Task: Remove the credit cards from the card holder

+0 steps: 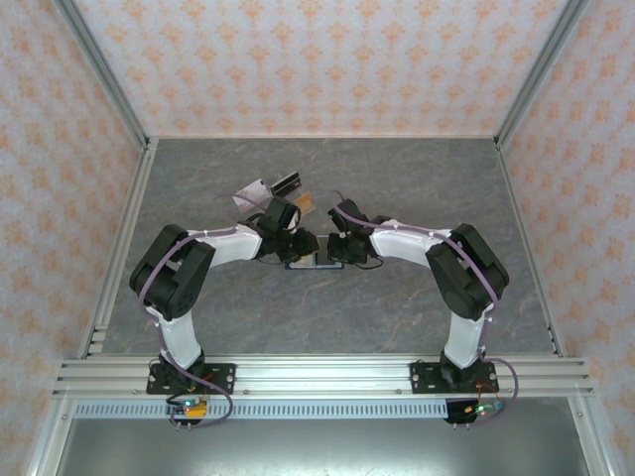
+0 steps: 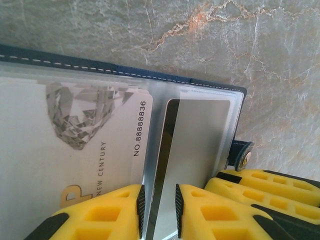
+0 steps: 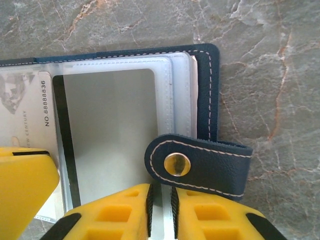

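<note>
At the centre of the grey marbled table point(image 1: 417, 178), the card holder point(image 1: 303, 262) lies open and flat, with the two arms meeting over it from left and right.

Left wrist view: clear sleeves within the navy stitched cover hold two credit cards side by side. One is a pale card point(image 2: 75, 150) printed with a diamond, "NEW CENTURY" and a number. The other is a grey card point(image 2: 200, 135) with a dark stripe along one long edge. The left jaws are drawn in to a narrow slit, and their yellow fingers point(image 2: 100, 215) straddle the striped edge of the grey card. Whether they actually pinch the card or its sleeve cannot be told from this angle.

Right wrist view: the closing tab point(image 3: 210, 167), with its metal snap point(image 3: 177, 164), lies folded inward over the sleeve's outer edge. The right jaws are likewise nearly together, set at the sleeve edge just below the tab; their hold, if any, cannot be told.

Far side of the table: a white card and a black-striped card lie just beyond the card holder, with an orange-brown card point(image 1: 306, 203) near them.
</note>
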Controlling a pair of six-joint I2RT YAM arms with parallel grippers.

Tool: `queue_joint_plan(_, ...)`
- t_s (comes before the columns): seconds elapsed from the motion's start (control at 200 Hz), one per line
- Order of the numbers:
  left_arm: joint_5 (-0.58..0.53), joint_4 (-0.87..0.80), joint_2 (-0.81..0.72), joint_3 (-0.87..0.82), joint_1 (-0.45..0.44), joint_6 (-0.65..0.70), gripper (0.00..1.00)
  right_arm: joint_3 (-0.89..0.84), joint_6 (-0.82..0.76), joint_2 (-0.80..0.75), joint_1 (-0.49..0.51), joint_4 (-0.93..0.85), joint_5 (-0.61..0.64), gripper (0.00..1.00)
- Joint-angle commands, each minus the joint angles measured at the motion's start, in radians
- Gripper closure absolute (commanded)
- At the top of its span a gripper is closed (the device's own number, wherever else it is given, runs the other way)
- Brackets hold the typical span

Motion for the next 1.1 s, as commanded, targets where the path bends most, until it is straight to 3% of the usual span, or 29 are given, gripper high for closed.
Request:
queue_joint_plan(0.0, 0.013, -0.002, 0.022, 0.03, -0.005, 0.015, 0.74, 0.02, -0.01, 0.037, 0.0, -0.041, 0.009, 0.81)
queue_joint_plan(0.365, -0.012, -0.014, 0.028, 0.014, -0.005, 0.065, 0.73, 0.023, -0.009, 0.056, -0.009, -0.044, -0.007, 0.84)
queue_joint_plan(0.891, 0.079, 0.072, 0.017, -0.012, 0.002, 0.05, 0.74, 0.021, -0.01, 0.066, -0.013, -0.042, -0.028, 0.85)
queue_joint_plan(1.096, 0.13, 0.141, -0.013, -0.032, 0.007, 0.025, 0.8, 0.02, -0.012, 0.066, -0.015, -0.044, -0.027, 0.85)
